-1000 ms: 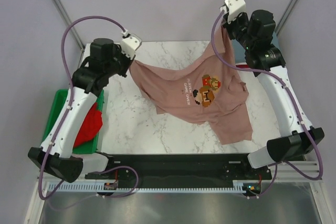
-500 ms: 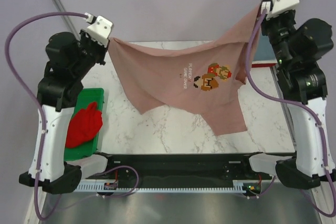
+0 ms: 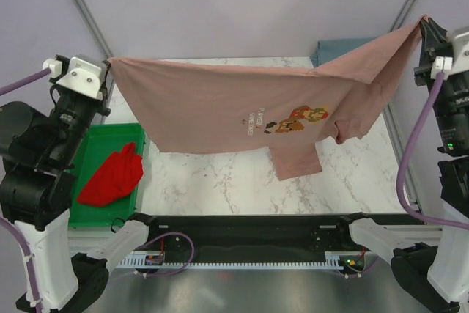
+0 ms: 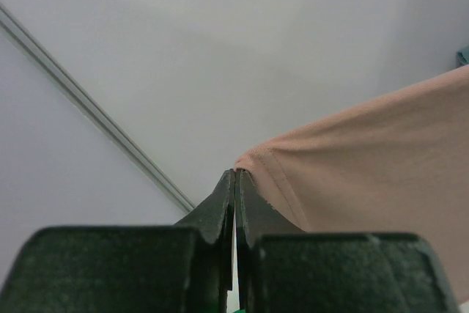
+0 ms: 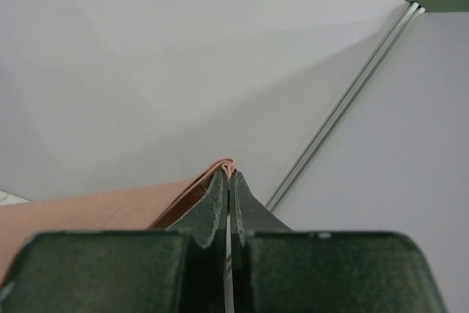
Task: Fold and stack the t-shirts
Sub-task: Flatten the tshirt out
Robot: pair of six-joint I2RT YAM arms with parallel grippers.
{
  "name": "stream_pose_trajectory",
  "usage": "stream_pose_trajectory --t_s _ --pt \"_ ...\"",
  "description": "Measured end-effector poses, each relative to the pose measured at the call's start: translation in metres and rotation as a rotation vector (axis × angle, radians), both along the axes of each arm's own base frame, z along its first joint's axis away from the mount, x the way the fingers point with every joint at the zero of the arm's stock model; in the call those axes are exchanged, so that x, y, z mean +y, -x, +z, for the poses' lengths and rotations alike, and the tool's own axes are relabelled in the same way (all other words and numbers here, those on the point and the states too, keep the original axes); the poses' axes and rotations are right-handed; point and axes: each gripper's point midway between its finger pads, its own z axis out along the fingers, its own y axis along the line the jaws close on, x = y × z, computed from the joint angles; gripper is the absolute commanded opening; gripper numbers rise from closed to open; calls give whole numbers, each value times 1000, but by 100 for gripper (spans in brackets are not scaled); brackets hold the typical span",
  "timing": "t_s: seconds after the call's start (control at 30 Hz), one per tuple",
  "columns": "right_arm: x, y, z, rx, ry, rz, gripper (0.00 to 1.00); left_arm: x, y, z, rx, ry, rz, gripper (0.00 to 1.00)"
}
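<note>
- The left gripper is pressed together on one corner of the pink shirt. In the left wrist view the hem comes out right at the tips, with no gap between the jaws.
- The right gripper is clamped in the same way on the opposite corner, where a small fold of pink cloth shows above the tips.
- Both arms are high and wide apart, so the shirt hangs between them like a sheet above the table, with the print side up. I think the purpose is to stretch the cloth flat before it is laid down for folding.
- The top edge looks tight, but a flap hangs lower at the middle right. I cannot tell if it touches the table.
- The red shirt lies crumpled in the green tray on the left, probably waiting for its turn.
- The grey-blue shirt lies at the far right corner, partly hidden behind the pink one.
- The grey-blue shirt looks folded already, so the task seems past its beginning.
</note>
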Motion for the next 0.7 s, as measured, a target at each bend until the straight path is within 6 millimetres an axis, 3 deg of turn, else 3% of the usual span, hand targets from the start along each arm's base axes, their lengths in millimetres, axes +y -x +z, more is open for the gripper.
stream_pose_trajectory --t_s 0.2,0.33,0.43,0.57,0.63,0.7 --pt "-3 53 24 -76 8 45 0 12 36 16 -74 18 12 2" --pt "-8 95 46 -178 5 56 0 21 67 40 -159 36 23 2" --pt "-9 110 56 -222 3 62 0 26 85 61 -230 42 31 2" --pt "-5 97 55 -211 15 71 0 28 90 75 -277 33 41 2" --pt "0 76 48 -185 28 73 0 25 74 70 -253 16 43 2" --pt "7 39 28 -120 54 72 0 20 50 55 -208 -3 44 2"
